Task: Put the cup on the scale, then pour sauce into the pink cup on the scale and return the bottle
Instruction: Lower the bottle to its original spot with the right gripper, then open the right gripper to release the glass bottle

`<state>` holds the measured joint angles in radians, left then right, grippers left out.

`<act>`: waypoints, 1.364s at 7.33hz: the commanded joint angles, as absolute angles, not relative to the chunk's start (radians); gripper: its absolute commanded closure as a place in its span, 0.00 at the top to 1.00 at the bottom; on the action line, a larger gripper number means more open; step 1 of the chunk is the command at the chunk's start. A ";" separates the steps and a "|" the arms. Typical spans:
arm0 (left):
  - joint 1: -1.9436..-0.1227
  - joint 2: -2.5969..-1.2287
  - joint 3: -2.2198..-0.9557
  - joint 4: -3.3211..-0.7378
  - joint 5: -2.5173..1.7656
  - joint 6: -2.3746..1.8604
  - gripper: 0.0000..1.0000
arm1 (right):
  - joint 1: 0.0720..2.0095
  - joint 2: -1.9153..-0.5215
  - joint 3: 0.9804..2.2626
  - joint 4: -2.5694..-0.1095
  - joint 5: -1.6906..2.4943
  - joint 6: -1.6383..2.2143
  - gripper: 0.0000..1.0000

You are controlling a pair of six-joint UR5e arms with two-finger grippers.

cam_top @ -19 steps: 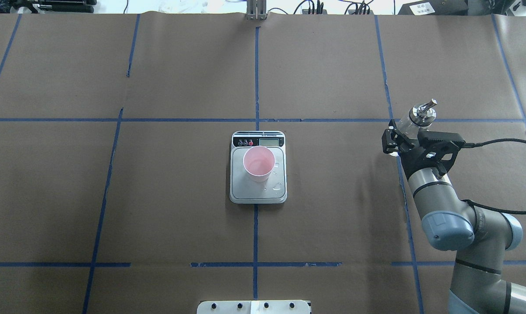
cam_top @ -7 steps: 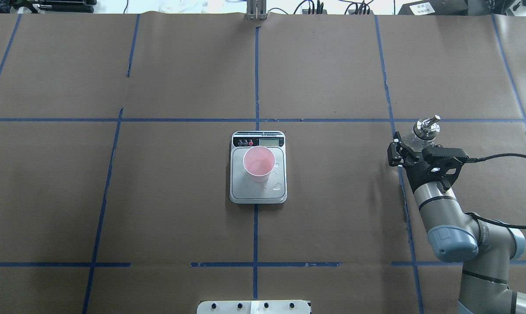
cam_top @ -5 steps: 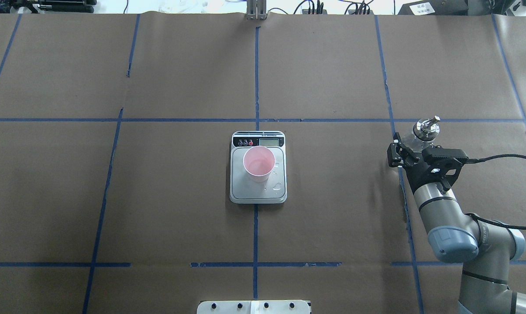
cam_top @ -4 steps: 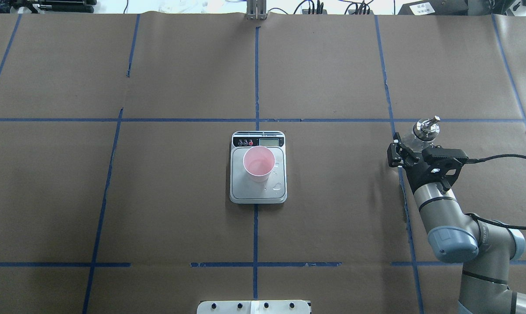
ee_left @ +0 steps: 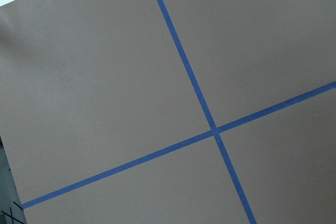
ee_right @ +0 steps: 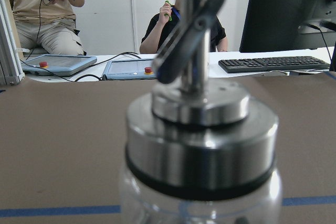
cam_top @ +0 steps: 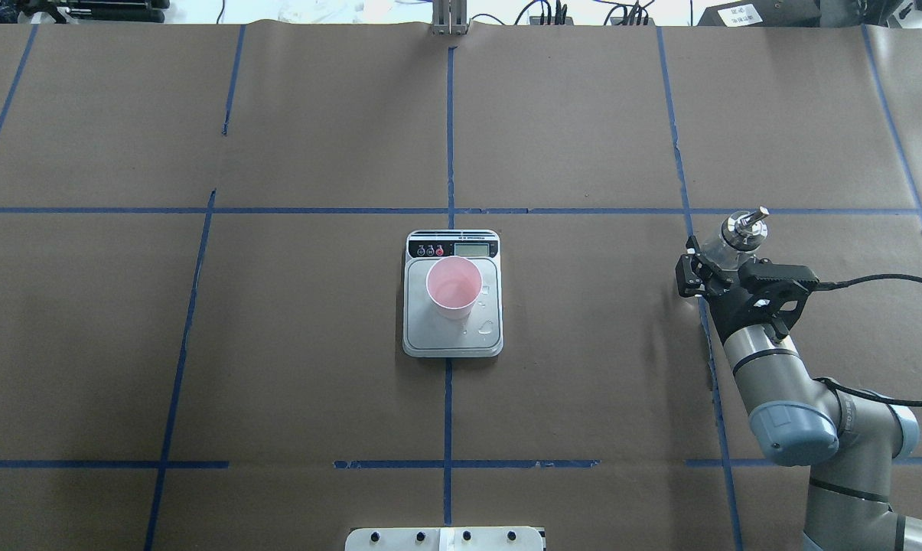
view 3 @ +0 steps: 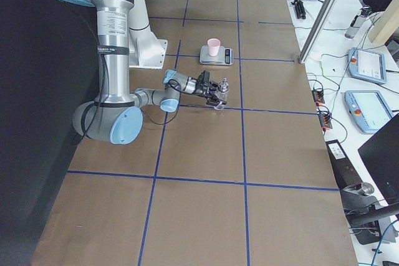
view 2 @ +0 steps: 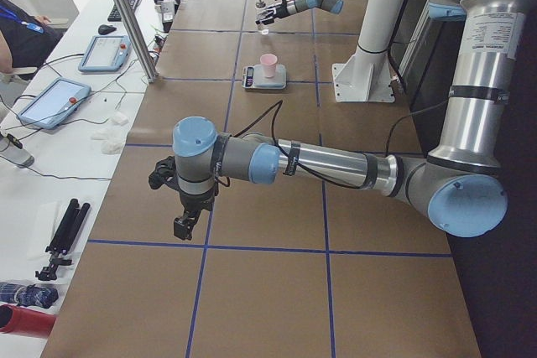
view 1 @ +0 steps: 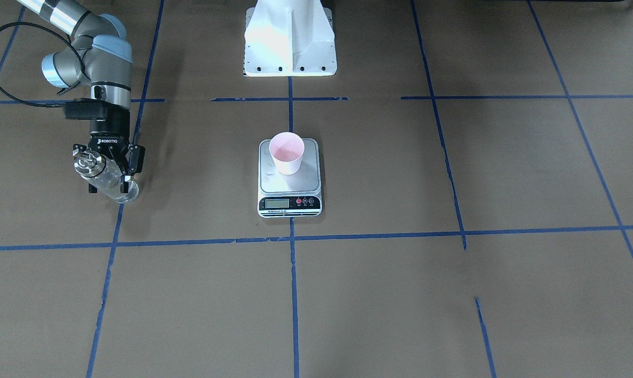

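My right arm folds low at the elbow and runs forward almost level over the table (cam_top: 583,367), wrist flat, so my right gripper (view 1: 110,179) comes at the bottle (view 1: 115,186) from the side. The fingers (view 1: 136,159) sit on either side of the glass, but whether the pads press on it or stand just clear I cannot tell. The bottle stands upright on the brown paper by a blue tape line, well to the right of the scale (cam_top: 453,337) and about level with its display strip (cam_top: 472,249). My wrist camera looks straight at the silver pour-spout cap (ee_right: 199,129) — whether there is sauce under it I cannot tell.

The cup (cam_top: 454,287) stands upright on the scale's platform, toward the display end, with a few clear droplets (cam_top: 487,327) on the steel beside it.

My left arm stretches out far to the left of the scale, its wrist bent so my left gripper (view 2: 186,224) points down at the paper, above a crossing of blue tape (ee_left: 214,130). That one stands fully open.

Past the table's far edge from the scale, two people (ee_right: 184,24) sit behind tablets and a keyboard (ee_right: 273,64).
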<state>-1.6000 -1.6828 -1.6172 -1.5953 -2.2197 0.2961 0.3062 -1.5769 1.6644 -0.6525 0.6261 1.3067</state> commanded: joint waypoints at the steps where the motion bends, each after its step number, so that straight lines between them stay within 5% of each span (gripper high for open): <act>1: -1.600 -1.683 -1.617 -1.595 -2.220 0.296 1.00 | 0.305 -1.577 1.664 -0.653 0.626 1.299 0.44; 6: -1.600 -1.683 -1.617 -1.595 -2.220 0.296 1.00 | 0.305 -1.578 1.649 -0.652 0.624 1.293 0.65; 7: -1.600 -1.684 -1.618 -1.595 -2.220 0.296 1.00 | 0.305 -1.577 1.651 -0.652 0.626 1.293 0.83; 10: -1.600 -1.684 -1.618 -1.595 -2.218 0.296 1.00 | 0.305 -1.577 1.654 -0.652 0.626 1.293 0.94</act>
